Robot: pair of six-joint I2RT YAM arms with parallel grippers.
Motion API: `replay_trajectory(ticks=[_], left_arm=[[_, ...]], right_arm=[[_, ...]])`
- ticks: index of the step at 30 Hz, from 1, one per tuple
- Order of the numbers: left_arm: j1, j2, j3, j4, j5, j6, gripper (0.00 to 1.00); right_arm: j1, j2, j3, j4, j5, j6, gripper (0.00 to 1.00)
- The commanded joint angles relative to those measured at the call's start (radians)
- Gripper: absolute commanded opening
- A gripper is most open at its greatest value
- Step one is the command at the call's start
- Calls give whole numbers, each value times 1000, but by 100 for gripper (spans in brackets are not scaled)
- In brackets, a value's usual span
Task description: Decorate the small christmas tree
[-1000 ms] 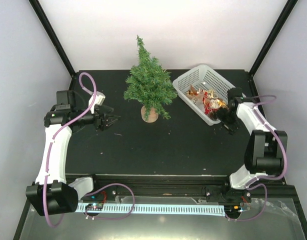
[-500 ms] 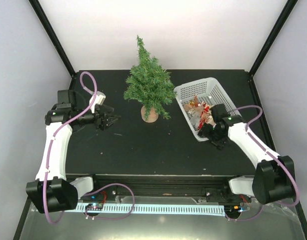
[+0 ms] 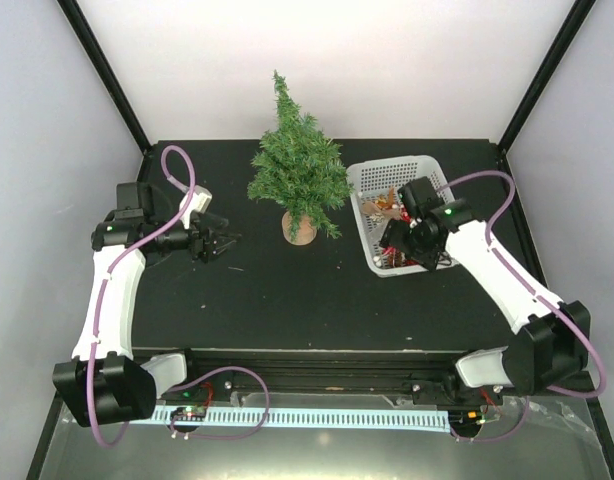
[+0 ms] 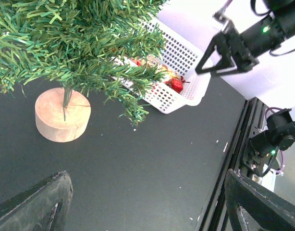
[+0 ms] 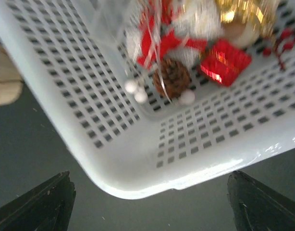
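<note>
The small christmas tree stands upright at the table's back centre on a round brown base; it also shows in the left wrist view. No ornament shows on it. A white basket right of the tree holds ornaments: a pine cone, a red gift box, white beads. My right gripper is open and empty above the basket's near corner. My left gripper is open and empty, left of the tree base, high over the table.
Black frame posts stand at the back corners, a rail runs along the table's near edge, white walls on three sides. Dark tabletop lies between the arms.
My right arm has swung left and the basket has slid and turned with it, closer to the tree. My left arm has barely moved.
</note>
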Motion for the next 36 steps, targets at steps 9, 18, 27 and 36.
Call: replay_trajectory(ticks=[9,18,27,36], left_arm=[[6,-14,-19,-35,17,39,87],[8,-12,-23,-50,0,42,87],[7,-2,-9,-65,-14,67,86],[8,15,-9,-38,-1,43,87]], right_arm=[[-199,98,173,-33,107,-111,87],[-335,272,222,31,55,-153,84],[-352,251,35,123,-16,-142,84],[-351,126,-161,167,-29,-149,84]])
